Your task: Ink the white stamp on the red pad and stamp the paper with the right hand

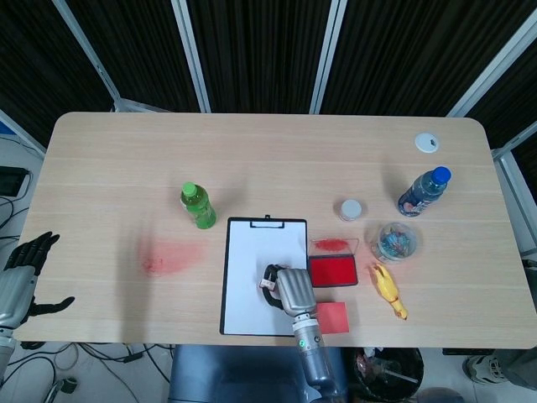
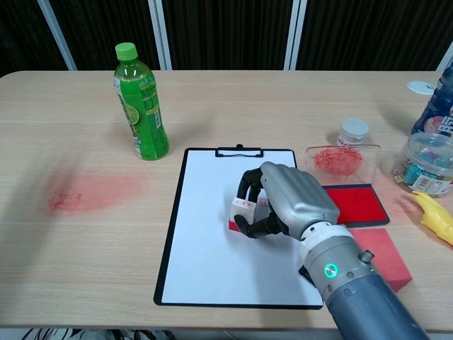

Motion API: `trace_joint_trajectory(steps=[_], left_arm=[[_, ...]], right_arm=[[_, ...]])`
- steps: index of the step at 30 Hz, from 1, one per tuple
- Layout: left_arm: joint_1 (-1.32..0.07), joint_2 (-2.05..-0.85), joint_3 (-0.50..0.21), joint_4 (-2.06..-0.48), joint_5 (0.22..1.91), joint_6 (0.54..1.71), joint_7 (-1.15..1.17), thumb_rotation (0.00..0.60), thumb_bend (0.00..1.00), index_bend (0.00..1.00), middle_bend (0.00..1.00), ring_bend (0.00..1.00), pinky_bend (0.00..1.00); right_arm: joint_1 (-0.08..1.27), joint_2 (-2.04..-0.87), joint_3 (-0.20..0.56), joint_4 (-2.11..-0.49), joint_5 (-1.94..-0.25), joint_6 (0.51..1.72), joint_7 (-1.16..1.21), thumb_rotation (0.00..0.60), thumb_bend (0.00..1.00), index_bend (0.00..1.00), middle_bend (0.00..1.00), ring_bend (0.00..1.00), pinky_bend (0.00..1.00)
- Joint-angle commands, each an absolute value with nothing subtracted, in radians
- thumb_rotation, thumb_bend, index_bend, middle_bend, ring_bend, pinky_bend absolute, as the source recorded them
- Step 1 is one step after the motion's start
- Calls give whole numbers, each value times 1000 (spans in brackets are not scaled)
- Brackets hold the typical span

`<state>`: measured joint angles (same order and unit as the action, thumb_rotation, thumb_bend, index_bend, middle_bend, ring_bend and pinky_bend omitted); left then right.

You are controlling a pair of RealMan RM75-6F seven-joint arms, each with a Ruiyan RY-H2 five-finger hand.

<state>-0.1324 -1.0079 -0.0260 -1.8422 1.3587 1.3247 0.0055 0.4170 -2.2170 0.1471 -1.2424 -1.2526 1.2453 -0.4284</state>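
Observation:
My right hand (image 2: 287, 202) (image 1: 289, 290) grips the white stamp (image 2: 242, 211), whose red underside rests on the white paper (image 2: 205, 234) of the black clipboard (image 1: 263, 275). The stamp stands right of the sheet's middle. The open red ink pad (image 2: 356, 203) (image 1: 332, 271) lies just right of the clipboard, its clear lid (image 2: 341, 160) smeared with red behind it. My left hand (image 1: 23, 273) hangs off the table's left edge with fingers spread and nothing in it; only the head view shows it.
A green bottle (image 2: 140, 103) stands left of the clipboard's top, with a red smear (image 2: 85, 193) on the table further left. A red block (image 2: 384, 256) lies by my right forearm. A small white jar (image 2: 353, 132), a clear tub (image 2: 428, 163), a blue bottle (image 1: 424, 191) and a yellow toy (image 1: 388, 290) crowd the right.

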Motion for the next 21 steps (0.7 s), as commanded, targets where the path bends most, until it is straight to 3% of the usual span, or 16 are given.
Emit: trace_joint_trajectory(steps=[1, 21], left_arm=[[-133, -1008, -26, -1842, 1358, 1325, 6, 600, 13, 0, 0, 0, 0], [-133, -1008, -26, -1842, 1358, 1324, 7, 600, 13, 0, 0, 0, 0]], right_arm=[[416, -2218, 146, -1243, -1255, 1245, -428, 600, 650, 891, 768, 840, 916], [404, -2225, 143, -1241, -1262, 1237, -432, 600, 652, 891, 768, 840, 916]])
